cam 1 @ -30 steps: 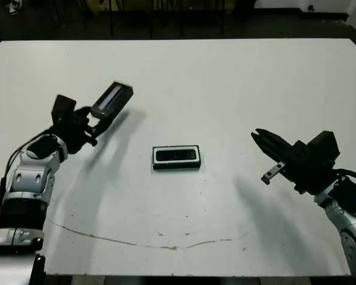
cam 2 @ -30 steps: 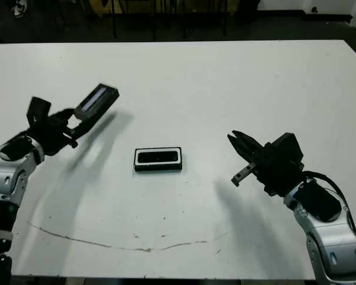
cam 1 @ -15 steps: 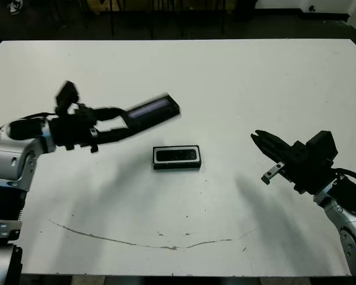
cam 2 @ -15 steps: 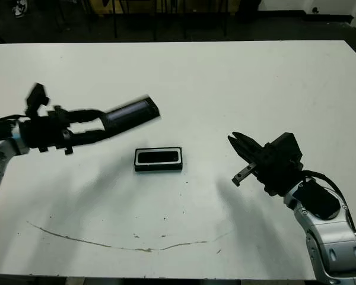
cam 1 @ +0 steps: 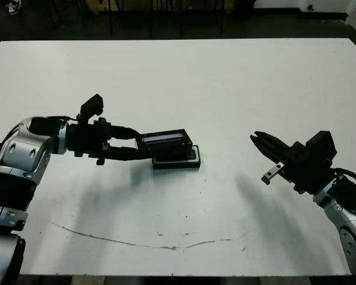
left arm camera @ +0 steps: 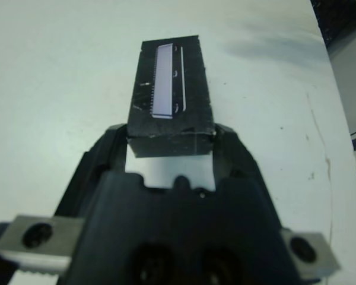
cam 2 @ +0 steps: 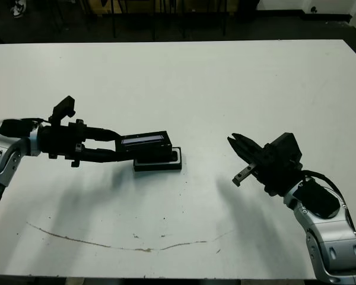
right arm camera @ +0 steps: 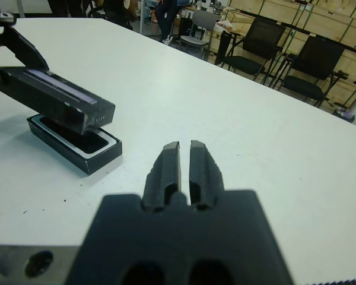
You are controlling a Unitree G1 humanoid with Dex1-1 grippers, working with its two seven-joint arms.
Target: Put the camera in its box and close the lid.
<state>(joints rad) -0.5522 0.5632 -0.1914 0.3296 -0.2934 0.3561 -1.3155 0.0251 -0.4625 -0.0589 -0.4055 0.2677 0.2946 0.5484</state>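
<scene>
Right wrist view shows the left gripper (cam 2: 126, 149) pinching the lid (right arm camera: 59, 98) just above the box (right arm camera: 83, 144), camera (right arm camera: 76, 132) inside; the next move calls for lowering it squarely, the right gripper (right arm camera: 184, 160) pressed together, idle.

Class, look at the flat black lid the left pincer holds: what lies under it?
Under the flat black striped lid, hovering just above, sits the shallow white-lined black box with a dark bar-shaped camera inside. The box's far end is covered.

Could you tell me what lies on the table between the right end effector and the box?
Nothing: bare white table separates the right end effector from the box, seen in both eye views.
</scene>
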